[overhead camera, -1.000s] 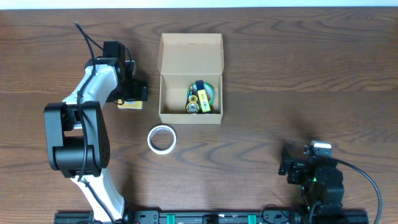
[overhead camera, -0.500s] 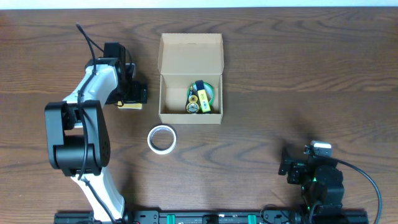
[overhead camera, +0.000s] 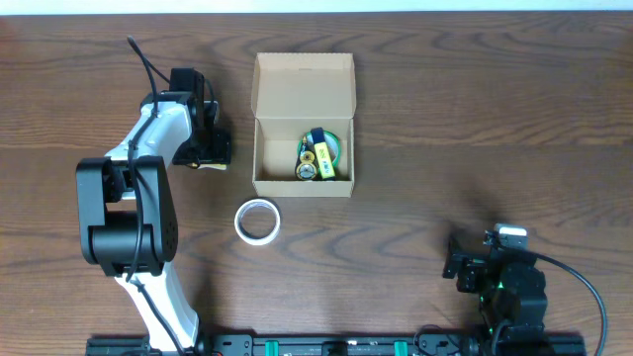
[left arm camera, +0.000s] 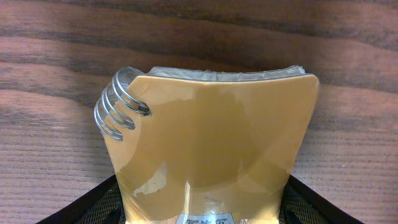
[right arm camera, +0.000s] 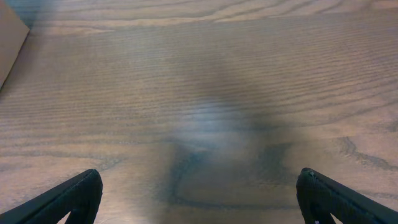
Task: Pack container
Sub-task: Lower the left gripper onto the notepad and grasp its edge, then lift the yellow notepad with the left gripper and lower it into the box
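The container (overhead camera: 303,87) is a tan cardboard box, its flap lid open toward the far side, with a green roll and yellow items (overhead camera: 321,154) inside. To its left, my left gripper (overhead camera: 206,158) is down over a small yellow spiral pad (overhead camera: 207,165) that is mostly hidden beneath it. In the left wrist view the pad (left arm camera: 217,137) fills the space between the black fingers (left arm camera: 93,205) and bows upward, my left gripper (left arm camera: 205,214) shut on its two sides. My right gripper (overhead camera: 463,263) rests open near the front right, and only bare wood shows between the fingertips of my right gripper (right arm camera: 199,199).
A white tape roll (overhead camera: 257,220) lies flat in front of the box's left corner. A corner of the box (right arm camera: 9,46) shows at the far left of the right wrist view. The table's far edge runs along the top of the overhead view.
My left gripper's jaws have narrowed onto the yellow pad and the wrist has shifted slightly, covering more of the pad. The right arm has not moved.
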`<state>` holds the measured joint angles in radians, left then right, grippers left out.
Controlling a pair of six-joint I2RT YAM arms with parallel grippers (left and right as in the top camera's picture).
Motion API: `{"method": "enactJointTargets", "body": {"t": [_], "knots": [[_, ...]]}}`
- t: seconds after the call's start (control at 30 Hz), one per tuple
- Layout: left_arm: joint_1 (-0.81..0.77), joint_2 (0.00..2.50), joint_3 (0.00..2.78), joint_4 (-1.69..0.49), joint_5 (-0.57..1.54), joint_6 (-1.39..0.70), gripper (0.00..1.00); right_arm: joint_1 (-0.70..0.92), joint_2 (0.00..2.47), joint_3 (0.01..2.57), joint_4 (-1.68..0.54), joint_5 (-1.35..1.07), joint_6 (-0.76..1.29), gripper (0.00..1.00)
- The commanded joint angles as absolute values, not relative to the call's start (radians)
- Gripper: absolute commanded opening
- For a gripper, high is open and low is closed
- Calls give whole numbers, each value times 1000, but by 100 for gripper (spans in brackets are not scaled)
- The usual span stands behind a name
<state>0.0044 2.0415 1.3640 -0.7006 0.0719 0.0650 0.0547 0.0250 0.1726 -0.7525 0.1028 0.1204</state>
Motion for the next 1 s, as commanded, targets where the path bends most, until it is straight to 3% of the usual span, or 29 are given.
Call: {"method": "enactJointTargets", "body": {"t": [0.0,0.63,0.97], "knots": [[4,2063,1400,-701,67,23,58,48,18,165,-755,101,107,99],[-7,1775,1496,-710,160,-8,58,48,18,165,-755,101,107,99],[-174,1750,1497,-710,204,-27,61,48,18,165,-755,101,107,99]]}}
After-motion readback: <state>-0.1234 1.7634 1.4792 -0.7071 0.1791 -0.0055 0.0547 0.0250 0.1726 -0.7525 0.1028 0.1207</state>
